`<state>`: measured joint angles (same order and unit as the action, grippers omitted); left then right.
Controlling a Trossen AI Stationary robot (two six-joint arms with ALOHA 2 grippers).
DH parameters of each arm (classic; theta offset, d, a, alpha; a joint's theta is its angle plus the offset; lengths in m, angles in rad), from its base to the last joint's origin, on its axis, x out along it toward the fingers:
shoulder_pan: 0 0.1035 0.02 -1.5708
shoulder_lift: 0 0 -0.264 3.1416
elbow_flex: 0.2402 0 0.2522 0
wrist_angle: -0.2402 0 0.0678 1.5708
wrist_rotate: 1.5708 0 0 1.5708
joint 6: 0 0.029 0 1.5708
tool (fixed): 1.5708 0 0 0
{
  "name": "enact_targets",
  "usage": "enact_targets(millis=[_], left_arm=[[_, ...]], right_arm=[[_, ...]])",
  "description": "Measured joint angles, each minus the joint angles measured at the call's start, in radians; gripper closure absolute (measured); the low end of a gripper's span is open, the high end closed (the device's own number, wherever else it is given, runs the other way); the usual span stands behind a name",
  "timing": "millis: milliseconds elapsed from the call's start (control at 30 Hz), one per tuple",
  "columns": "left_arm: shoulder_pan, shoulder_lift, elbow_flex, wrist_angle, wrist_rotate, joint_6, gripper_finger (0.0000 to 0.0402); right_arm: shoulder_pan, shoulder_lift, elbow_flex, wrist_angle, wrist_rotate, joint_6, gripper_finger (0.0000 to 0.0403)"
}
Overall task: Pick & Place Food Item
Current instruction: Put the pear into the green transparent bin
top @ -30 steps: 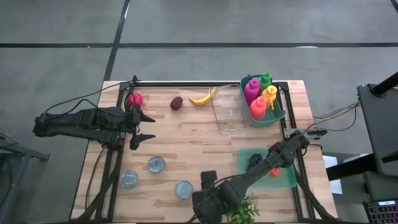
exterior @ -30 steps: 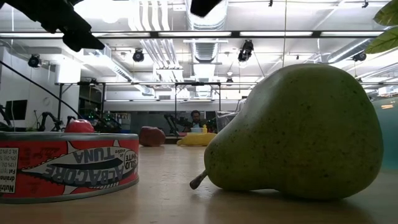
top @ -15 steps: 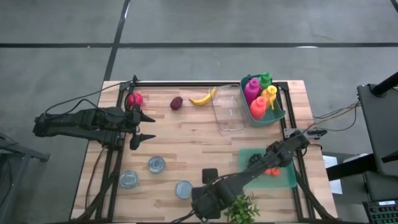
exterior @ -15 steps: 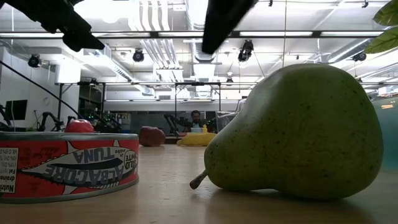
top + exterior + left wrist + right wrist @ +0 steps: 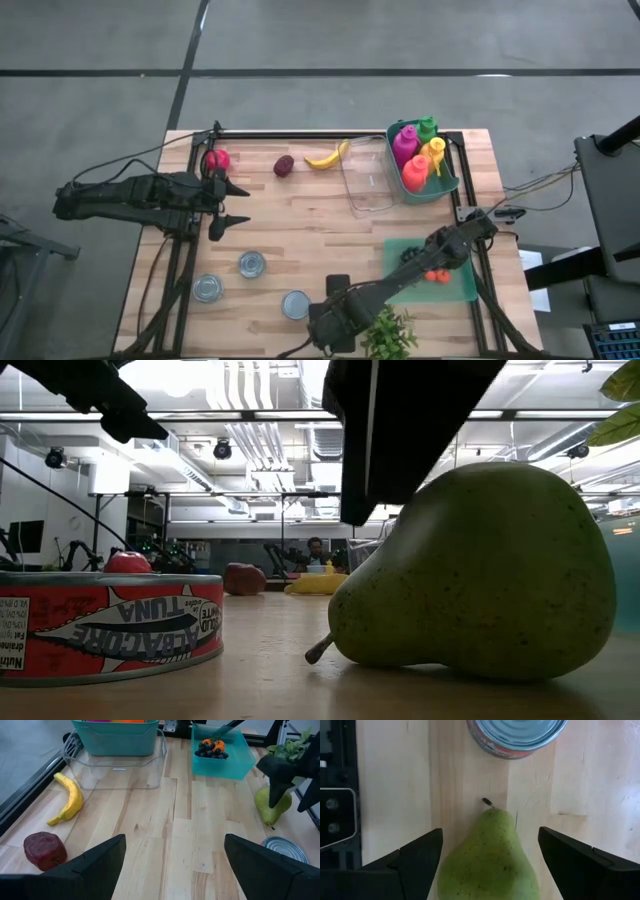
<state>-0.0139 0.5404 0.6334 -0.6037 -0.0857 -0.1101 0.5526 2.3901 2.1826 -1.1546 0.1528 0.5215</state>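
Right claw (image 5: 485,865) now lowered over pear (image 5: 490,855), fingers spread wide, straddling but not gripping; a second ago higher and narrower. Pear on desk (image 5: 300,220) at near edge, beside tuna can (image 5: 295,304). Grasp judged next. Left claw (image 5: 230,205) open, waiting far left. Teal bin (image 5: 450,185) holds bottles; teal tray (image 5: 240,765) holds berries; clear container (image 5: 365,185) empty.

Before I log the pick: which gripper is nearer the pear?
Right. The right gripper hangs directly over the pear, jaws open astride it; the left gripper waits across the table.
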Motion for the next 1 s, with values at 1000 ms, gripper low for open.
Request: enact_targets(millis=[1000], left_arm=[[0.000,0.000,0.000,0.000,0.000,0.000,0.0058]], right_arm=[[-0.056,0.000,-0.129,0.089,-0.137,0.002,0.0076]])
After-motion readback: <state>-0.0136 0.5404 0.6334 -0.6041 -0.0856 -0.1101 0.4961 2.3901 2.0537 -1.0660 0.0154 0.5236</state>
